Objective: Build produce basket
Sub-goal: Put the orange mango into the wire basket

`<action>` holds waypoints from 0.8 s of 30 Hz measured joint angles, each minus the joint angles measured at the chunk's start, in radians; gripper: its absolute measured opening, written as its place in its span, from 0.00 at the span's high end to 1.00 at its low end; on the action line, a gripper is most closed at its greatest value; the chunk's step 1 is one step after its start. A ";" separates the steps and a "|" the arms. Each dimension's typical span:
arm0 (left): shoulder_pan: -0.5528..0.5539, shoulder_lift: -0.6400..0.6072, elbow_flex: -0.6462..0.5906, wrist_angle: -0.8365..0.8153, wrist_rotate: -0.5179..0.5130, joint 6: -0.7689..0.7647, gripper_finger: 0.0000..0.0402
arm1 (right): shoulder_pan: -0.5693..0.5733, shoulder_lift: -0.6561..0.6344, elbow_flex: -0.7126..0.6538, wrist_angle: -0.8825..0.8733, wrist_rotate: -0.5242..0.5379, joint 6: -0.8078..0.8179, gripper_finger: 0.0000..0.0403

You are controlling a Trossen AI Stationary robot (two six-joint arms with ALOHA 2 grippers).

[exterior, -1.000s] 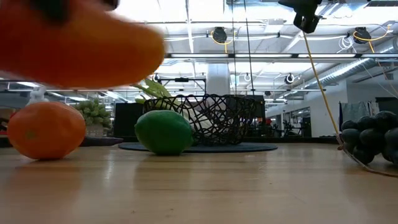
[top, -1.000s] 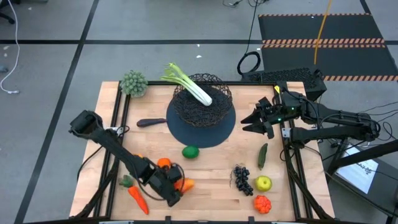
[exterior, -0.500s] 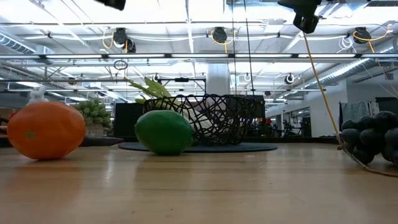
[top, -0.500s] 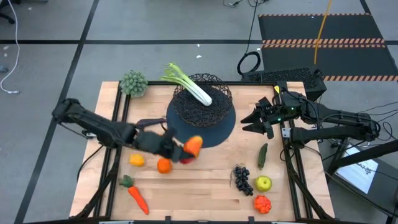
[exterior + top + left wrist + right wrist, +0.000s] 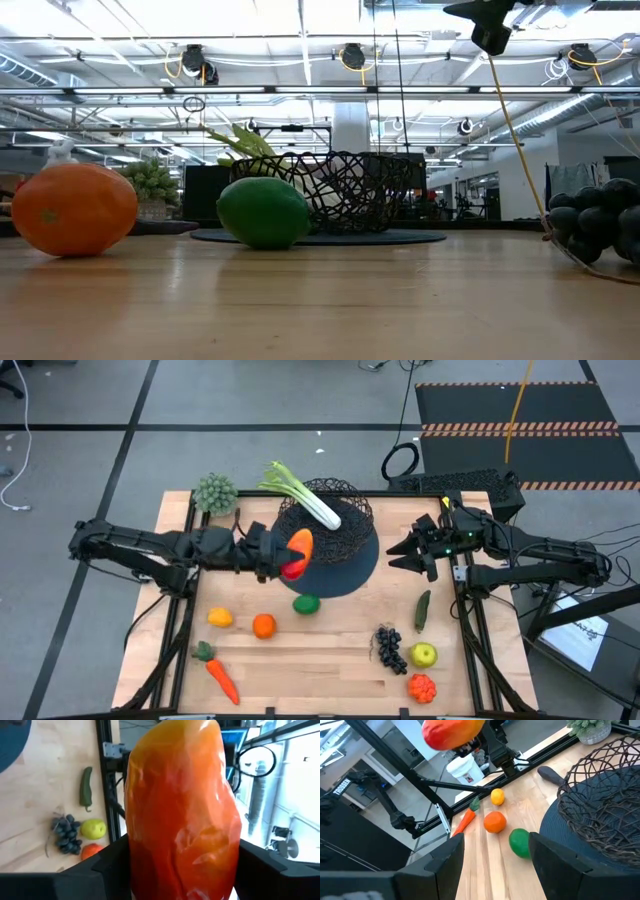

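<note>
My left gripper (image 5: pixel 283 557) is shut on a red-yellow mango (image 5: pixel 295 552), held in the air over the left edge of the dark mat, just left of the black wire basket (image 5: pixel 330 525). The mango fills the left wrist view (image 5: pixel 182 805). A leek (image 5: pixel 305 500) lies across the basket's rim. My right gripper (image 5: pixel 495 870) waits open at the table's right, with nothing between its fingers. Lime (image 5: pixel 306 603), orange (image 5: pixel 263 625), lemon (image 5: pixel 220 618), carrot (image 5: pixel 220 676), grapes (image 5: pixel 390 648), apple (image 5: pixel 424 654) and cucumber (image 5: pixel 423 610) lie on the table. My left gripper pinches the mango between its two fingers (image 5: pixel 107 867), on two opposite sides toward its red end (image 5: pixel 145 862). The fingers come level from the table's left and lie across the fruit. The mango is lifted clear, its yellow-orange end toward the basket.
A fuzzy grey-green clump (image 5: pixel 215 493) stands at the far left corner. A dark handle-like thing (image 5: pixel 550 774) lies left of the mat. A red-orange fruit (image 5: pixel 422 687) sits at the near right. Black frame rails run along both table sides.
My left gripper has risen from the table's near left edge and swung toward the far edge and the basket, rolling its wrist, with the mango lifted clear in its hold. The lemon, hidden under the arm before, now shows on the table.
</note>
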 joint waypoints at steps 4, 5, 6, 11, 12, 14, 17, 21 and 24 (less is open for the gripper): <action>0.022 -0.003 0.000 -0.002 0.003 0.040 0.30 | 0.000 0.000 0.000 0.000 0.000 0.000 0.47; 0.025 -0.002 0.000 -0.003 0.004 0.054 0.29 | 0.000 0.000 0.000 0.000 0.000 0.001 0.47; 0.030 -0.002 0.000 -0.003 0.003 0.066 0.29 | 0.000 0.000 0.000 0.000 0.000 0.003 0.47; 0.051 -0.003 0.000 -0.003 0.003 0.168 0.32 | 0.000 0.000 0.000 0.000 0.002 0.001 0.47; 0.055 -0.003 0.000 -0.002 0.003 0.201 0.32 | 0.000 0.000 0.000 0.000 0.008 0.000 0.47; 0.062 -0.003 0.000 -0.002 0.003 0.275 0.33 | 0.000 0.000 0.000 0.000 0.034 0.000 0.47; 0.071 -0.003 0.000 -0.002 0.008 0.382 0.32 | 0.000 0.000 0.000 0.000 0.075 -0.001 0.47; 0.075 -0.003 0.000 -0.001 0.008 0.553 0.30 | 0.000 0.000 0.000 0.001 0.084 -0.033 0.47; 0.083 -0.003 0.000 -0.001 0.009 0.698 0.30 | 0.000 0.000 0.000 0.001 0.082 -0.035 0.47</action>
